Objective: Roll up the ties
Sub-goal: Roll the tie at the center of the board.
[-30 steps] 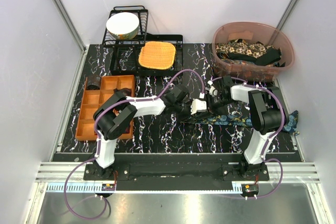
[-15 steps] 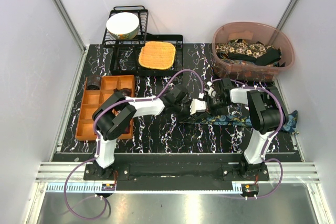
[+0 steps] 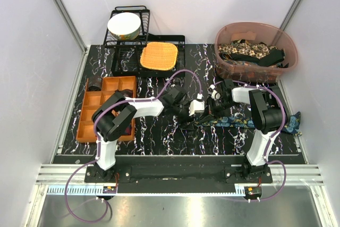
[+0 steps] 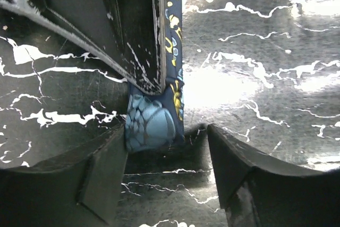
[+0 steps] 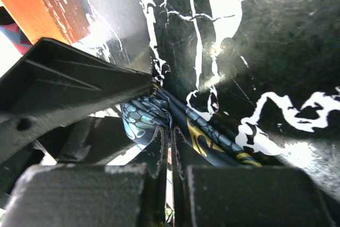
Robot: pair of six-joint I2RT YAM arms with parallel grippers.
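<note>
While the fingers (image 4: pixel 101 176) of the left gripper (image 4: pixel 167 134) stand spread apart on both sides of the teal-scaled end of the long dark blue fabric necktie with teal and yellow print (image 4: pixel 151 123), the right gripper (image 5: pixel 169 136) has its fingers (image 5: pixel 249 195) pressed together on this same end. The necktie lies flat on the black white-veined marble table (image 3: pixel 159 131), stretching toward its right edge.

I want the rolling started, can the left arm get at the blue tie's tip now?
Probably yes: the left gripper is open, the tip of the blue tie sits between its jaws, and the right gripper pins it just beyond.
</note>
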